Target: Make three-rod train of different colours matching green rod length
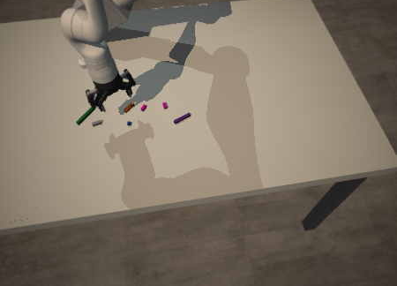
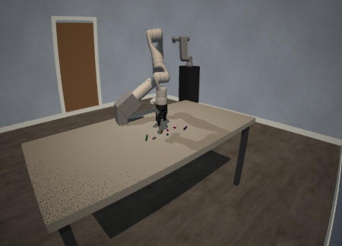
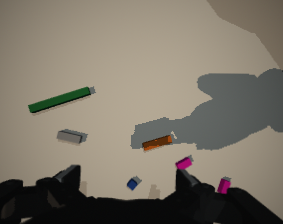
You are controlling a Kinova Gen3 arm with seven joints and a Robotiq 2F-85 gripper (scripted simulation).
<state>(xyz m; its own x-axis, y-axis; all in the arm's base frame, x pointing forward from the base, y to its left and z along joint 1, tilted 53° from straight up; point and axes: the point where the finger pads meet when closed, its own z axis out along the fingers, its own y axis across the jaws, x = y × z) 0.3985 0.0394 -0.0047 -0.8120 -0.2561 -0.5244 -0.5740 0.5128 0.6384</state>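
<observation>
Jaws spread wide, nothing between them; gripper point(image 1: 110, 92) hangs over the table point(image 1: 287, 98) in the frame's upper left. Just right of it lies the orange rod point(image 1: 129, 107), then two magenta rods point(image 1: 144, 107) point(image 1: 165, 105), purple rod point(image 1: 182, 118) farther right. Green rod point(image 1: 86, 116) lower left, grey rod point(image 1: 97, 123) beside it, blue rod point(image 1: 129, 124) below the orange.

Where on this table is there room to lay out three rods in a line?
The broad stretch between the purple rod and the table's right edge holds no rods, as does the near strip below the blue rod. It is crowded around the orange rod, beside the open claw.
</observation>
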